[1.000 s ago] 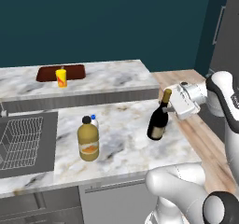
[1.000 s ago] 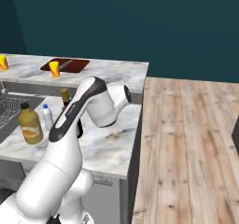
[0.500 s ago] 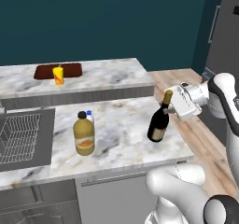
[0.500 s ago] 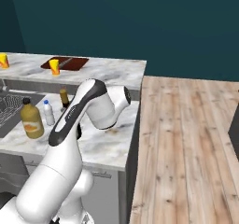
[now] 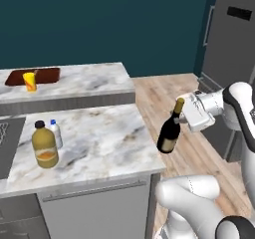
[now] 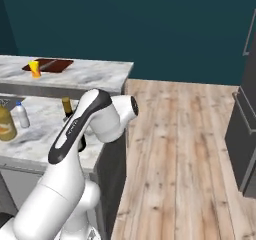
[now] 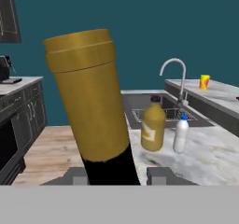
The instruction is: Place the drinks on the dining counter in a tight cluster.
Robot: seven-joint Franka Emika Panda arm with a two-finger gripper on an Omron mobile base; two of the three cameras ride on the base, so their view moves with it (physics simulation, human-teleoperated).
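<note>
So nothing's on the dining counter (image 5: 94, 81) yet as far as drinks go, all three are left to place. From the left base view I've got the wine bottle (image 5: 169, 131) pinched by its neck in my gripper (image 5: 183, 111), and it's hanging tilted just off the right edge of the lower worktop (image 5: 99, 143), over the wood floor (image 5: 164, 88). The amber bottle (image 5: 44, 146) and the little water bottle (image 5: 55, 132) stand just beside each other on the worktop's left side. Up on the counter there's a yellow cup (image 5: 30, 81) by a brown tray (image 5: 40, 75).

Right base view: my own arm hides most of the wine bottle; its gold top (image 6: 66, 103) pokes out behind it. Amber bottle (image 6: 5, 124) and water bottle (image 6: 20, 115) sit at far left.

Hand view: the wine bottle's gold-foiled neck (image 7: 88, 97) stands huge between my fingertips (image 7: 161, 175), dark glass below it, fingers clamped narrow on it. Faucet (image 7: 175, 78) behind the other two.
</note>
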